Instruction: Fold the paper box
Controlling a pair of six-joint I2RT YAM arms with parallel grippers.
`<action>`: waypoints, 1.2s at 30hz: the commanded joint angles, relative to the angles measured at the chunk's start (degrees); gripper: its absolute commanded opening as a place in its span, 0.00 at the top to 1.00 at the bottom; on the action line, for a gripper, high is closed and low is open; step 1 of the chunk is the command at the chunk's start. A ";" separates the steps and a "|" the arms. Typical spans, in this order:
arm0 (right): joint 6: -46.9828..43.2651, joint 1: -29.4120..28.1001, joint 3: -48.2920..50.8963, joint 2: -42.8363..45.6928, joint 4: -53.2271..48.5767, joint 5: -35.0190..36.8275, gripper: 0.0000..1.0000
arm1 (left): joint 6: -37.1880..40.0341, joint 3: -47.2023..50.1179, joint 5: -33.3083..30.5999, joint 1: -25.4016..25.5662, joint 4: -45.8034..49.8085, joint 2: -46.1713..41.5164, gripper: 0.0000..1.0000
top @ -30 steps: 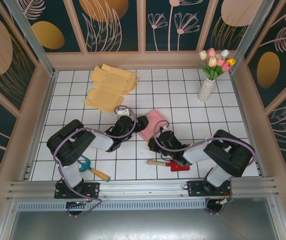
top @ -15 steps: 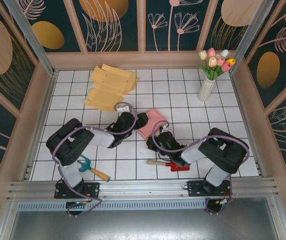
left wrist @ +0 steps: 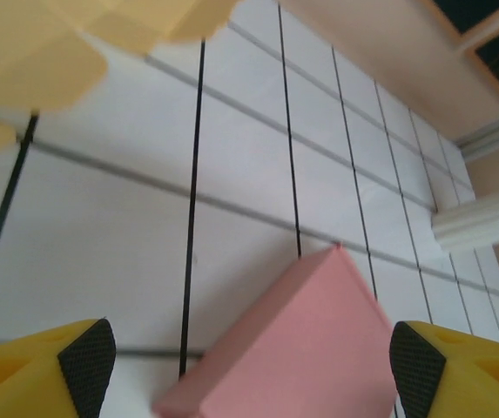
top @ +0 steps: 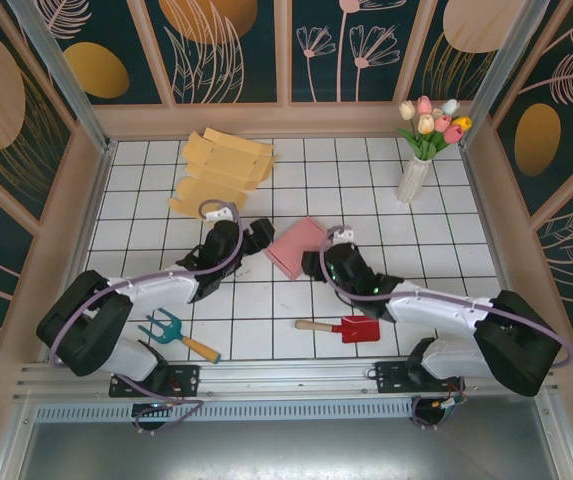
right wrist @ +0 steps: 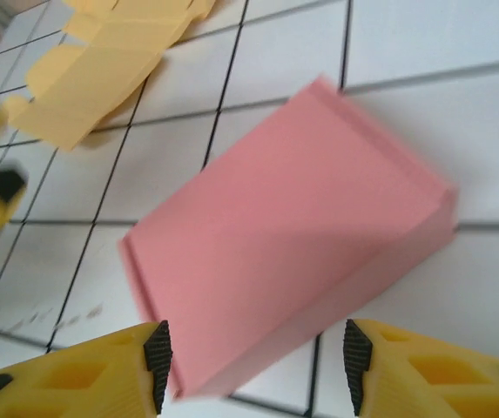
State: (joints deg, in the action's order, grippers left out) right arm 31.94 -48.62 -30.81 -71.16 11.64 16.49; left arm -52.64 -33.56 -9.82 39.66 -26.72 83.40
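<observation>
The pink paper box (top: 298, 247) lies closed on the white tiled table, between my two grippers. My left gripper (top: 261, 234) stands open just left of it. In the left wrist view the box (left wrist: 294, 347) reaches in between the wide-apart yellow fingers (left wrist: 82, 363) without touching either pad, and the gripper (left wrist: 249, 366) holds nothing. My right gripper (top: 317, 263) is open at the box's near right side. In the right wrist view the box (right wrist: 288, 228) sits just ahead of the gripper (right wrist: 255, 359), its near corner close to the left pad (right wrist: 157, 355).
Flat yellow cardboard blanks (top: 221, 175) lie at the back left. A white vase of tulips (top: 416, 172) stands at the back right. A red shovel (top: 342, 328) and a teal hand rake (top: 178, 335) lie near the front edge.
My right gripper has opened from shut and its arm has stretched forward. My left gripper moved a little to the left. The box shifted slightly left.
</observation>
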 commanded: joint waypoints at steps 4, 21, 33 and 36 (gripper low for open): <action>-17.61 13.10 -7.69 -2.64 -6.59 -13.40 0.41 | -5.29 5.45 2.89 7.05 -5.16 -1.19 0.17; -24.23 25.68 -14.34 -21.28 1.82 -35.08 0.41 | -7.69 2.85 5.84 7.67 -14.16 11.12 0.20; -22.44 25.63 -17.06 -26.82 0.84 -40.95 0.47 | -5.00 -5.29 6.22 7.66 -10.02 17.93 0.25; -22.21 25.81 -18.10 -26.37 -0.61 -39.27 0.49 | -2.89 -10.16 6.38 7.65 -6.88 19.37 0.25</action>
State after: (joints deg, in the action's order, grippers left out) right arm 9.28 -22.13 -46.78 -97.06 12.05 -20.25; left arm -58.13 -38.72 -5.10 46.94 -34.57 101.32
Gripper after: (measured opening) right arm 0.508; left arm 0.751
